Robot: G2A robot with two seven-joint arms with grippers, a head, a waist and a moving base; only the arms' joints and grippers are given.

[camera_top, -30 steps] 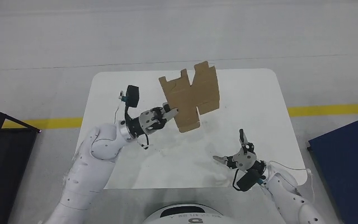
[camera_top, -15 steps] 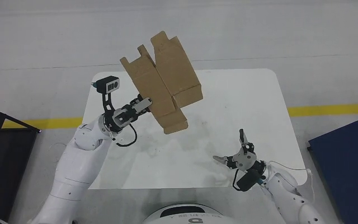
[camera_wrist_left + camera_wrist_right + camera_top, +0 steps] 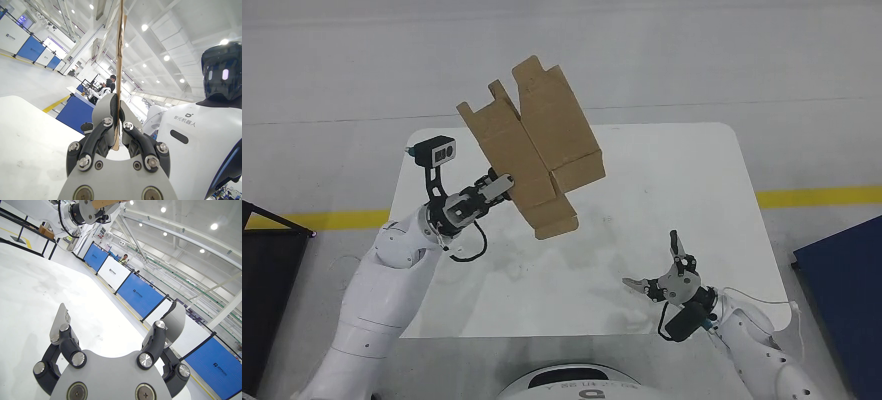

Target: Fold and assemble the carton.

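Left gripper (image 3: 118,110) pinches the light, stiff carton (image 3: 537,140) by its left edge, probably floppy at creases; right gripper (image 3: 119,311), spread open, could steady its right side.

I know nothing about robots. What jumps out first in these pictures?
A flat brown carton is held up in the air over the far left part of the white table, its lower edge pinched in the left gripper. The right gripper hangs open and empty near the table's front right edge.
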